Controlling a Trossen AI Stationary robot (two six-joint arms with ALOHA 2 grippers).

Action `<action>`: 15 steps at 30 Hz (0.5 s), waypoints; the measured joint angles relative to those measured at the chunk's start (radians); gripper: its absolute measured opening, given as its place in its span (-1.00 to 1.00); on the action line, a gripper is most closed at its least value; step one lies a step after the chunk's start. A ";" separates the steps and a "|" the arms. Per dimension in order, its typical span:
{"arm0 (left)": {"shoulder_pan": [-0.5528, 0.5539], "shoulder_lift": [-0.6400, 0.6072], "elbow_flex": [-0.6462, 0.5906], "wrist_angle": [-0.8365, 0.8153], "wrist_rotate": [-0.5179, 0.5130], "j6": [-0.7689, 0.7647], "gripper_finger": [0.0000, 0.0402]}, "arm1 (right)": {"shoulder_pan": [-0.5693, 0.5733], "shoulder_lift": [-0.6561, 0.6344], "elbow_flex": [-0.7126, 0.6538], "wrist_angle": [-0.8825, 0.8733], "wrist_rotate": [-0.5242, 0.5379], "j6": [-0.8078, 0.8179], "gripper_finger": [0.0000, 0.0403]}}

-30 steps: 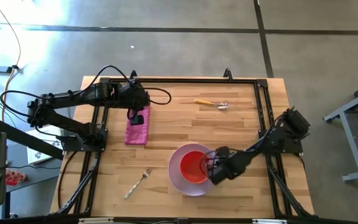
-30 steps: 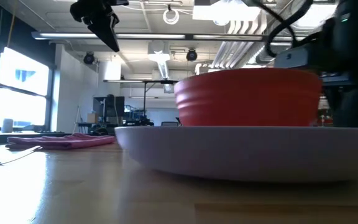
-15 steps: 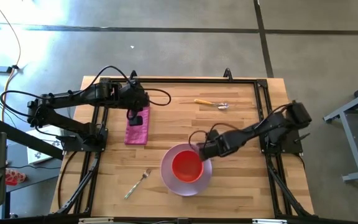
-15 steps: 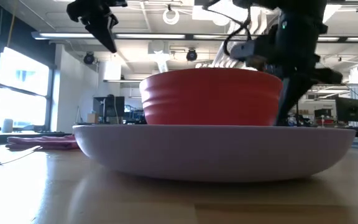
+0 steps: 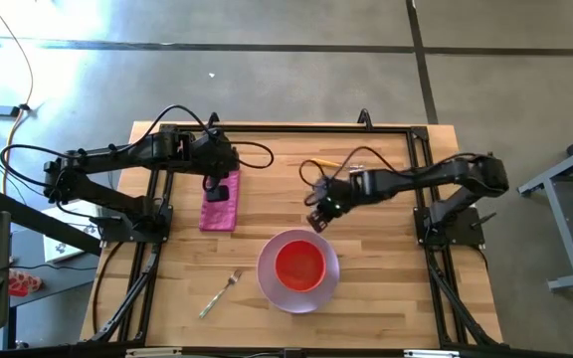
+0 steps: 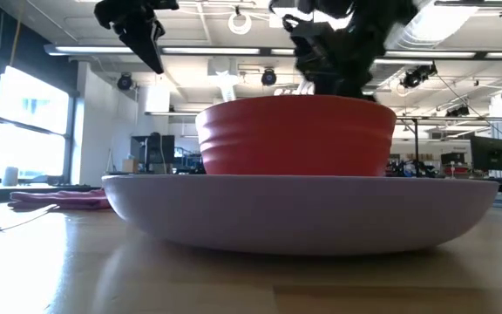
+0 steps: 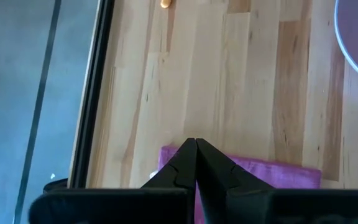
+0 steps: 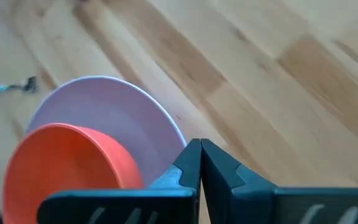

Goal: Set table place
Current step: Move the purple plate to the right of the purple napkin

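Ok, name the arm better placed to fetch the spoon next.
Right. The right gripper hovers between the plate and the yellow-handled spoon at the table's far side, fingers shut and empty. The left gripper hangs over the napkin, farther from the spoon.

The right gripper (image 5: 318, 218) has left the red bowl (image 5: 299, 265) on the plate (image 5: 270, 286) and drawn back, fingers together.
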 joint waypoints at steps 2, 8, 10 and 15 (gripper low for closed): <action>0.000 0.000 0.000 0.002 0.000 -0.011 -1.00 | -0.026 0.032 0.000 0.042 -0.068 -0.062 -1.00; -0.002 0.000 0.000 -0.027 0.093 -0.048 -1.00 | -0.047 0.056 -0.001 0.046 -0.150 -0.163 -1.00; -0.032 -0.001 -0.011 -0.053 0.138 -0.055 -1.00 | -0.054 0.026 -0.001 0.030 -0.147 -0.181 -1.00; -0.180 0.000 -0.113 -0.043 0.201 -0.137 -1.00 | -0.088 -0.085 -0.001 -0.036 -0.099 -0.225 -1.00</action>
